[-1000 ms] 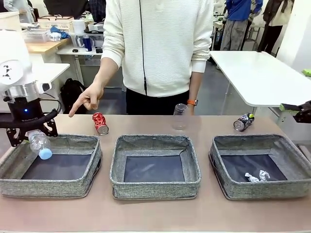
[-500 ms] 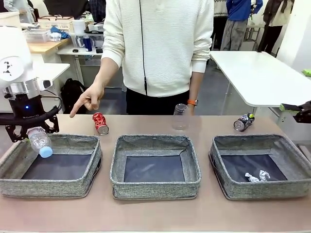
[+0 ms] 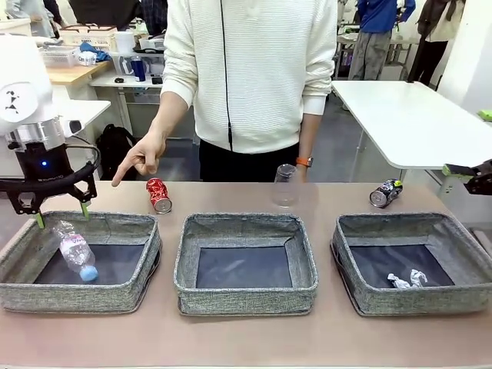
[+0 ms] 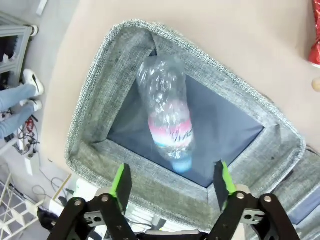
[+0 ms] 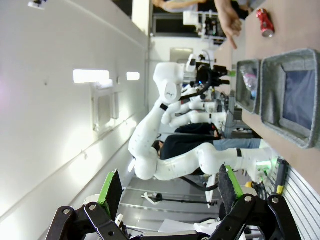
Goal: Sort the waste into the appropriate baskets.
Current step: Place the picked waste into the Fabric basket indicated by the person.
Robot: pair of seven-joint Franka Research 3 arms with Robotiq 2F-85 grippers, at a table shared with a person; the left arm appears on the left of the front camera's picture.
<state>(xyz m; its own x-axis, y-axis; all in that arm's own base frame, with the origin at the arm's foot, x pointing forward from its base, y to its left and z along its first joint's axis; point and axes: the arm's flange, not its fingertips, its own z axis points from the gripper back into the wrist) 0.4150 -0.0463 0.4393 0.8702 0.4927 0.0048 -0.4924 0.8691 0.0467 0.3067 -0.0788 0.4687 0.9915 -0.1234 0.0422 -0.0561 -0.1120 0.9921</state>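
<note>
Clear pink-labelled plastic bottle (image 3: 75,250) inside left grey woven basket (image 3: 92,297), long axis front-to-back, blue cap toward robot (left jaws, right jaws: spread, empty).

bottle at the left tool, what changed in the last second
The left tool opened and let go of the clear plastic bottle, which dropped from between its fingers down into the left basket, blue cap toward the near wall. The red can, plastic cup, dark can, white scraps in the right basket and the person's pointing hand stayed as they were.
</note>
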